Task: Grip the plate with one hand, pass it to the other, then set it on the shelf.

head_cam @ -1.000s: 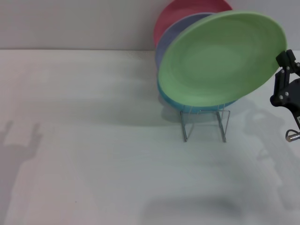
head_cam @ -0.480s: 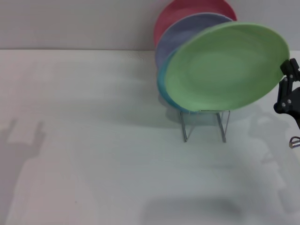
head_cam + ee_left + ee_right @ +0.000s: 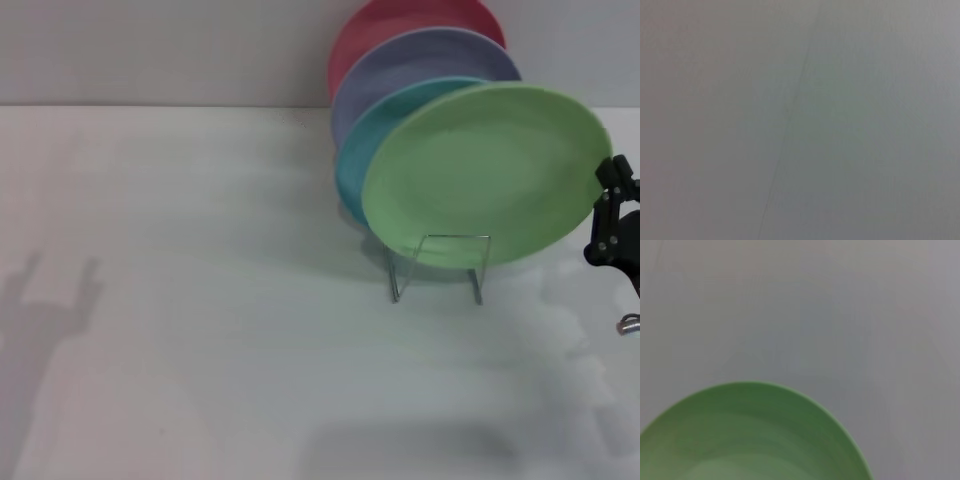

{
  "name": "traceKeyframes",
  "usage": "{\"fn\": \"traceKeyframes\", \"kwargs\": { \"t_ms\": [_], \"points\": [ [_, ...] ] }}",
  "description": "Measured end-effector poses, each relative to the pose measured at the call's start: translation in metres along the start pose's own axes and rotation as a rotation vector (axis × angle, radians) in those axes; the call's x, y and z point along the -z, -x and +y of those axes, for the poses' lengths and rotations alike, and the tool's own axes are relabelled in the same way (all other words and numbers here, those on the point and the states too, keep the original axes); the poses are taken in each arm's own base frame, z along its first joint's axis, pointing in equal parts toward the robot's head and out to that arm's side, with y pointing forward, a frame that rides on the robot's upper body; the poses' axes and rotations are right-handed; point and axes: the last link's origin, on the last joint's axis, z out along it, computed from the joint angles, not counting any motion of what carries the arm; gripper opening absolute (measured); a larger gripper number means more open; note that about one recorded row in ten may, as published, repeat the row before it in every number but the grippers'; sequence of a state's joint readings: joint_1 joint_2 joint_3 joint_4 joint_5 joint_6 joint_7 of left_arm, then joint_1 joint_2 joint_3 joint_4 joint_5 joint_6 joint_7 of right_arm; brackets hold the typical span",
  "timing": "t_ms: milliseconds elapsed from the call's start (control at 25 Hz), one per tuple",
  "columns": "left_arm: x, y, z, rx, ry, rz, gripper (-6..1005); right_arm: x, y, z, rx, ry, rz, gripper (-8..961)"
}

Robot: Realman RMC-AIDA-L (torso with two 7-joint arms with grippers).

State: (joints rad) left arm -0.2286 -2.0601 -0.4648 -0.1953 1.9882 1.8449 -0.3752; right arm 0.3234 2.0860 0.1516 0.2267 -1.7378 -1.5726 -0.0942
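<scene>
Plate: we see the light-green plate [image 3: 485,175] held tilted by the right gripper at the front of the shelf, its face turned toward us, with the turquoise plate just behind it; its lower edge is coming down behind the front wire loop.
Shelf: the silver wire shelf [image 3: 437,268] stands on the white tabletop [image 3: 200,300]; we make out two upright looped dividers below the plate's lower rim, and the rest of it is hidden behind the plates.
Other plates: directly behind the green plate we see a turquoise plate [image 3: 372,150], then a lavender plate [image 3: 420,55], then a red plate [image 3: 375,30], all leaning the same way in a row on the shelf.
Right gripper: the black right gripper [image 3: 610,215] is beside the plate's far right rim, level with the plate's middle; its tip is at the rim.
Right jaws: they are shut, pinching the rim.
Right wrist view: we see the upper curve of the green plate [image 3: 755,440] filling the lower part, with bare pale surface beyond it; none of the gripper's own fingers show here.
Left gripper: it does not appear in any view; the left wrist view shows us only a plain grey surface with a faint thin line across it.
</scene>
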Motion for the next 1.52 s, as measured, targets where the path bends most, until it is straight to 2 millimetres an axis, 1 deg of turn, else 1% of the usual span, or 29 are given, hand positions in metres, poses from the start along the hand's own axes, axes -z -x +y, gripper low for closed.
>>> {"fn": "traceKeyframes", "kwargs": {
  "t_ms": [640, 840, 960, 1040, 1280, 1360, 1440, 1520],
  "points": [
    [0.005, -0.002, 0.0, 0.0, -0.001, -0.001, 731, 0.002, -0.015, 0.003, -0.001, 0.023, 0.101, 15],
    [0.005, -0.002, 0.0, 0.0, -0.001, -0.001, 732, 0.0, -0.016, 0.004, -0.004, 0.028, 0.112, 16],
    [0.005, -0.002, 0.0, -0.001, -0.001, 0.001, 732, -0.001, -0.015, 0.005, -0.01, 0.031, 0.106, 93],
    [0.005, -0.003, 0.0, -0.002, -0.002, 0.004, 732, 0.003, -0.01, 0.007, -0.018, 0.041, 0.075, 143],
    [0.006, -0.004, -0.003, -0.024, -0.003, 0.004, 732, 0.027, 0.013, 0.015, -0.091, 0.075, -0.077, 314],
    [0.005, -0.004, -0.004, -0.027, 0.0, 0.004, 732, 0.032, 0.018, 0.015, -0.102, 0.068, -0.105, 346],
    [0.004, -0.004, -0.004, -0.032, 0.004, 0.005, 732, 0.037, 0.023, 0.011, -0.105, 0.034, -0.136, 379],
    [0.003, -0.003, -0.003, -0.047, 0.007, 0.003, 731, 0.039, 0.025, -0.001, -0.109, -0.043, -0.153, 411]
  ]
}}
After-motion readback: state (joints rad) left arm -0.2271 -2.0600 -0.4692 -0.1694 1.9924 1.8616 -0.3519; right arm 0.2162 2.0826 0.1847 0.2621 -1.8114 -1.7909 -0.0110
